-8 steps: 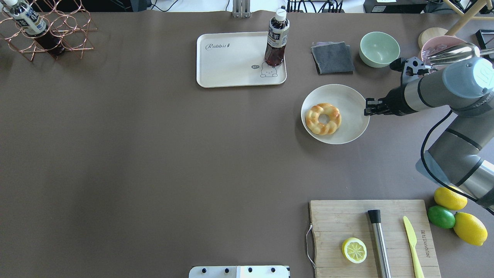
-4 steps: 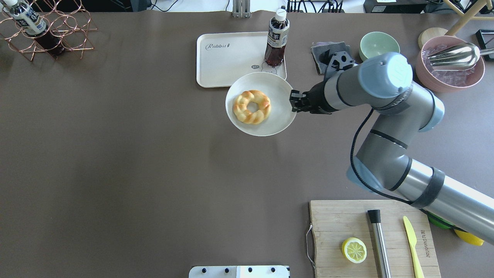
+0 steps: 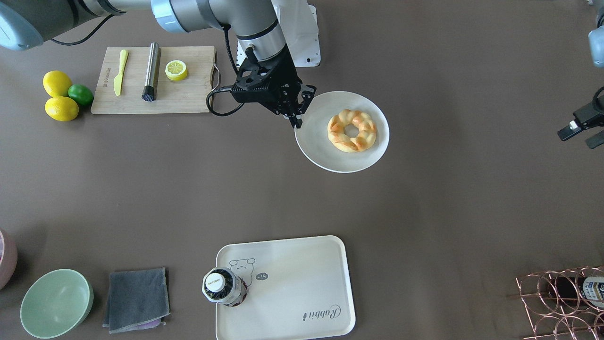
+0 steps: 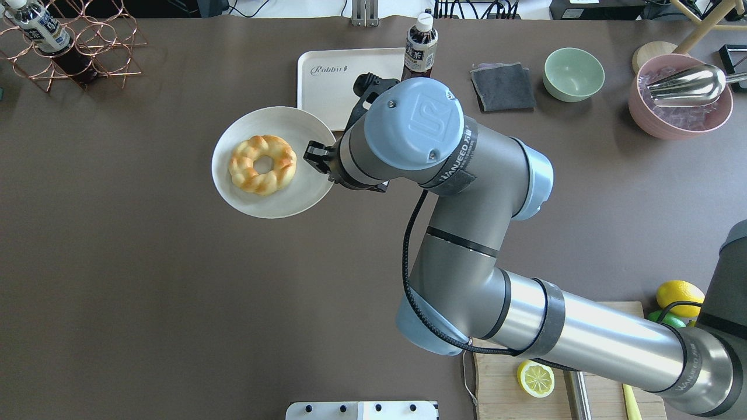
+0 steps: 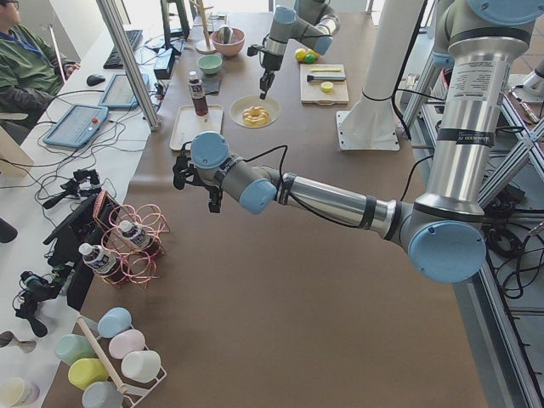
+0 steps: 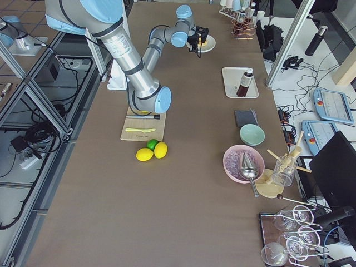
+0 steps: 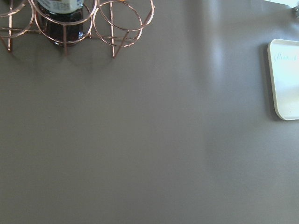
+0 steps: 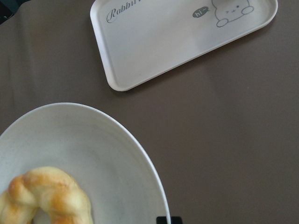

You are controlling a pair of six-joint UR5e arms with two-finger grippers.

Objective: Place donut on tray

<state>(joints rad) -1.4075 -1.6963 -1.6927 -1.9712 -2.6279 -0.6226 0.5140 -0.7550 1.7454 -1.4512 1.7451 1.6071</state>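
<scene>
Donut (image 4: 262,164) location? (Operator)

It lies flat on the round plate (image 4: 274,204), hole up, a little to my left of the plate's middle. (Arm)

State of your tools? (Operator)

My right gripper (image 4: 315,157) is clamped on the plate's rim at the edge nearest my right side and holds the plate clear of the table (image 4: 146,291). My left gripper (image 3: 579,134) hangs free with its fingers reading as apart, well off to my left. (Arm)

Which relation governs the coming move? (Operator)

The tray (image 3: 292,283) lies forward of the plate, away from my base and slightly toward my right. The right wrist view shows bare table between plate rim and tray edge. The donut is on the far side of the plate from my right fingers, so it faces my left gripper. The tray's long axis runs across my front, and a bottle (image 3: 222,285) occupies its right end. Judgement: carry the plate further left, toward my left gripper. (Arm)
</scene>
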